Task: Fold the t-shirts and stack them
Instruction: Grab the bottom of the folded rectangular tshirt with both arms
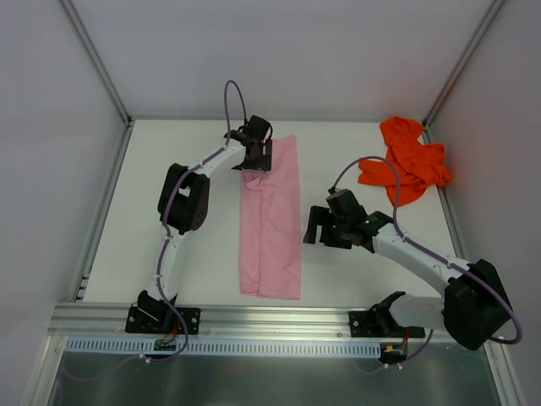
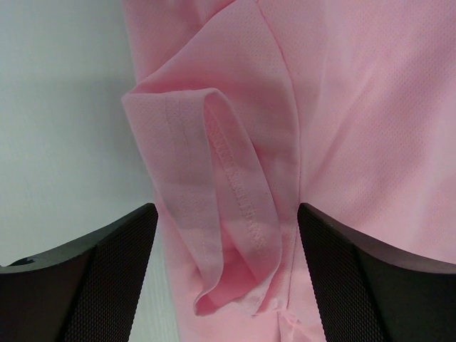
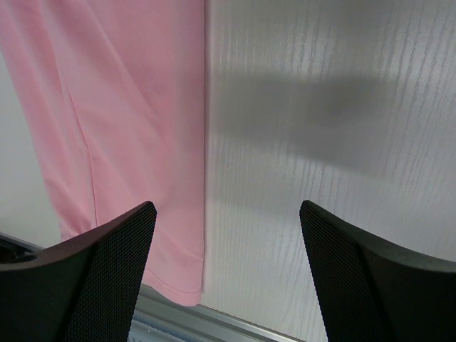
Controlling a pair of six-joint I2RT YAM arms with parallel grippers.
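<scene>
While the left arm [image 1: 182, 199] stretches toward the far edge of the desk [image 1: 355, 152], the left claw [image 1: 256, 154] gapes empty over a sleeve of the pink t-shirt [image 1: 272, 228], a long strip lying mid-desk. The right claw [image 1: 319, 230], wide open, hovers just beside it. And the orange-red t-shirt [image 1: 406, 161] sits crumpled in the far-right corner.

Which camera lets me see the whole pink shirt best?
The top camera: the pink shirt lies there whole, folded into a long strip. The left wrist camera shows only its bunched sleeve hem up close; the right wrist camera shows just its near part.
</scene>
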